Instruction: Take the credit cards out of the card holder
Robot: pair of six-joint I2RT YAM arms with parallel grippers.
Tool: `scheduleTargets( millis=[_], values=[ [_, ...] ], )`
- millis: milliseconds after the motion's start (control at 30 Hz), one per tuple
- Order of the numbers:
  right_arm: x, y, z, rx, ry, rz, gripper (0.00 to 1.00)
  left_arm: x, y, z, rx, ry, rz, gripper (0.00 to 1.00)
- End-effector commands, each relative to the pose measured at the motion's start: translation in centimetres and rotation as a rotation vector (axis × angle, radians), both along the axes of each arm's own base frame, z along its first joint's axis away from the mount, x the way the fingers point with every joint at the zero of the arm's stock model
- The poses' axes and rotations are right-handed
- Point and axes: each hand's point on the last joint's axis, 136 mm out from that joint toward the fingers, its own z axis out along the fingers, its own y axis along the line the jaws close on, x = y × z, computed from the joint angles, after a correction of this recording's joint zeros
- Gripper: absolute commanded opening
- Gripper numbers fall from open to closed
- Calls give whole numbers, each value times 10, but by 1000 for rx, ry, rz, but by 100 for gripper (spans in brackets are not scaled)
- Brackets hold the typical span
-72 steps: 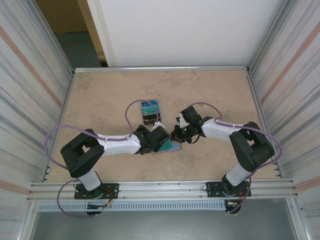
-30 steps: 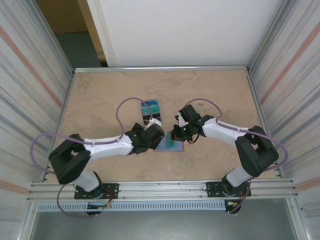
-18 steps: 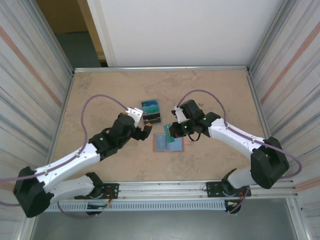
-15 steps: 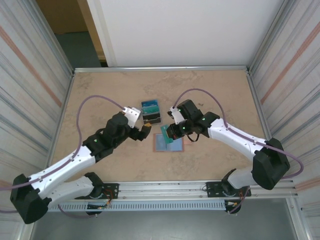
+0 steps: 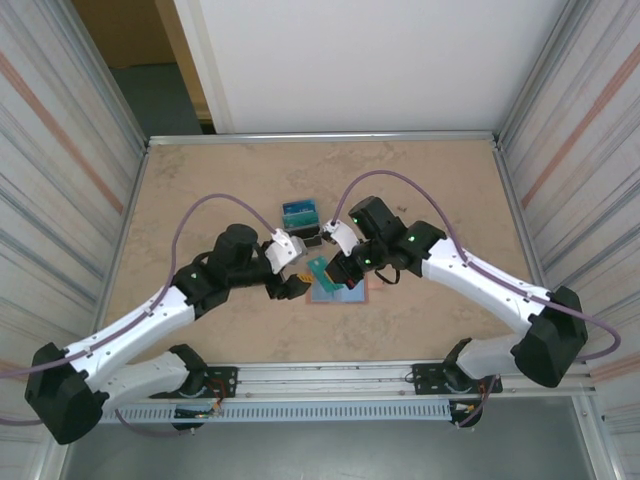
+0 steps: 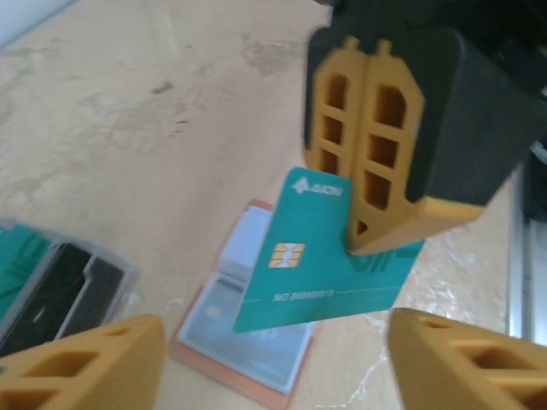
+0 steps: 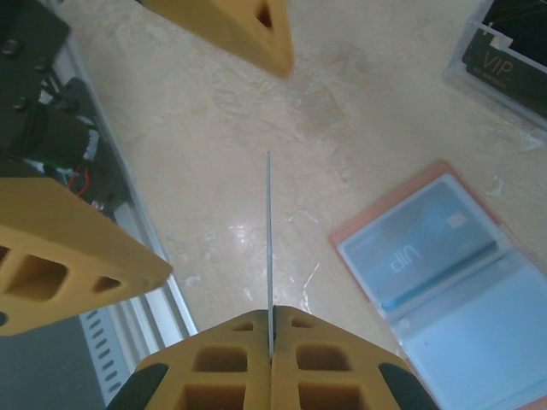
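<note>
The salmon-pink card holder [image 5: 345, 292] lies open and flat on the table, blue-grey inside up [image 6: 244, 337] [image 7: 466, 273]. A blue card [image 7: 416, 248] marked VIP sits in its left pocket. My right gripper [image 5: 338, 268] [image 7: 271, 340] is shut on a teal credit card [image 5: 319, 268] [image 6: 320, 278], held above the holder and seen edge-on [image 7: 269, 248] in the right wrist view. My left gripper [image 5: 295, 276] [image 6: 273, 376] is open just left of that card, its fingers [image 6: 85, 367] on either side below it, apart from it.
A dark block topped with teal-blue [image 5: 300, 218] stands behind the holder; up close it is a clear case with a dark VIP card [image 7: 504, 51] [image 6: 60, 278]. Metal rails run along the near table edge [image 5: 320, 375]. Corrugated walls close in both sides.
My right gripper has lifted the teal card up and left off the open holder. My left arm drew back from the holder, then came in again beside the card.
</note>
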Motion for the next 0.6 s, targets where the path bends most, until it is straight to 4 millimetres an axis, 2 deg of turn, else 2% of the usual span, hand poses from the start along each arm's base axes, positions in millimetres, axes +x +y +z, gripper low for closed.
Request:
scheduleTargets(
  millis=[0,167,233,267,367,500,567],
  values=[
    [-16,0,23,54,-34,84,0,-14,-15,18,-35,-31,-167,58],
    [-23,0,30,75,-42,117,0,-19,-26,14,-30,23,-245,31],
    [-22,-1,30,69,-46,115,0,-21,-29,13,-31,42,-266,23],
    [-22,-1,30,67,-49,114,0,-22,-31,14,-35,47,-277,22],
    [-19,-3,28,57,-54,103,2,-23,-34,15,-46,57,-298,0],
    [-14,-6,29,62,-83,65,8,-23,-34,17,-56,53,-293,0],
    [-8,-10,33,75,-110,32,17,-23,-33,19,-69,44,-284,0]
  ],
)
